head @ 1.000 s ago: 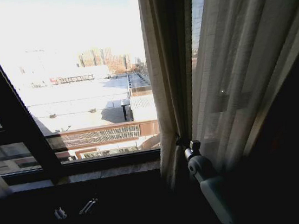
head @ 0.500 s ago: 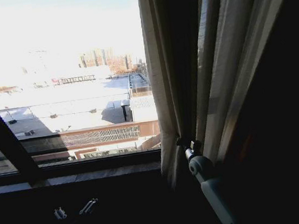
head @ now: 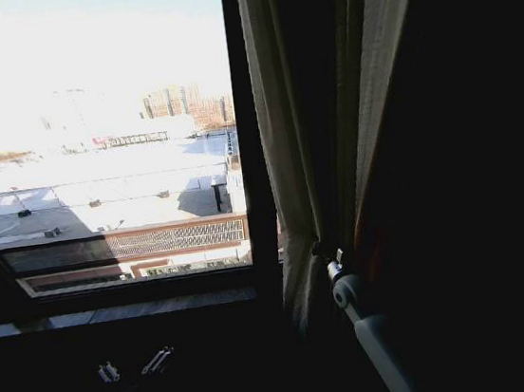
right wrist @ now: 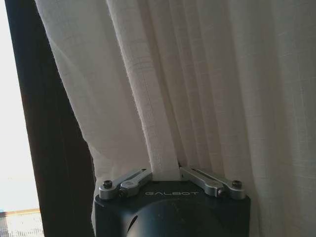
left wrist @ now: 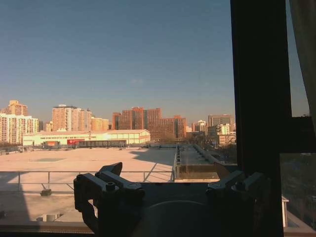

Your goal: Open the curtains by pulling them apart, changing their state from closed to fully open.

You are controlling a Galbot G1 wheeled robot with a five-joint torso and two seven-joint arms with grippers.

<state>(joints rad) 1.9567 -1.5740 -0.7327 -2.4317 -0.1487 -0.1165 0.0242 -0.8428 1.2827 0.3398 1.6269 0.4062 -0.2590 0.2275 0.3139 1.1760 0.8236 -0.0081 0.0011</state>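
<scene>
Curtains (head: 279, 136) cut off by top edge of head view; folds toward 3 o'clock lost in deep shadow, extent unreadable. Right gripper (head: 332, 256) fingertips buried in pleats; in right wrist view, right gripper (right wrist: 165, 170) tips concealed behind pinched fold, curtains (right wrist: 197, 84) running past top edge. Left gripper (left wrist: 168, 190) cropped by bottom edge of left wrist view. Two small pale shapes (head: 135, 366) at 7 o'clock in head view are fingers of open left gripper.
</scene>
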